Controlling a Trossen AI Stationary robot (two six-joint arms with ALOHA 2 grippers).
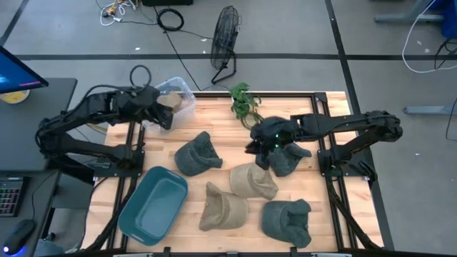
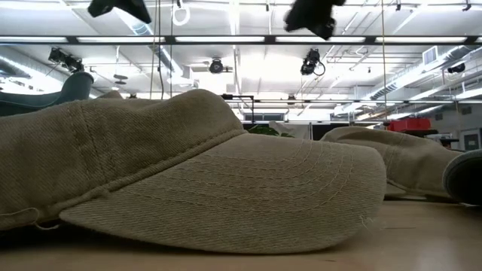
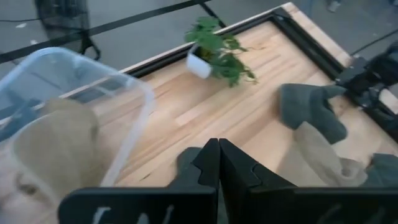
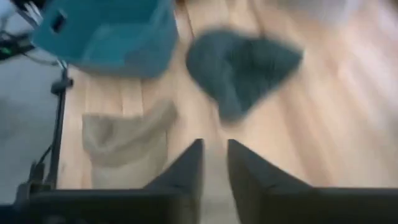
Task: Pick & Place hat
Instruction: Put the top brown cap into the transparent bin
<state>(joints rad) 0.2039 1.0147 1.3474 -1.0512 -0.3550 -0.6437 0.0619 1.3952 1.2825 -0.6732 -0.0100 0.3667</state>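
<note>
Khaki and grey caps on the wooden desk (image 1: pixel 214 118): two khaki, three grey loose, one more khaki cap in the clear bin (image 1: pixel 180 96) at 11 o'clock. Right pincer (image 1: pixel 261 146) hovers mid-desk, slightly parted, empty. Left pincer (image 1: pixel 166 118) clenched beside the bin. Judged step: reach; next, descend onto grey cap (image 1: pixel 288 160) at 3 o'clock.

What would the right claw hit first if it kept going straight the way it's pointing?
Probably the dark green fabric cap, which sits straight ahead of the right claw in the right wrist view. A gap of bare wooden tabletop lies between them; depth is unclear.
</note>
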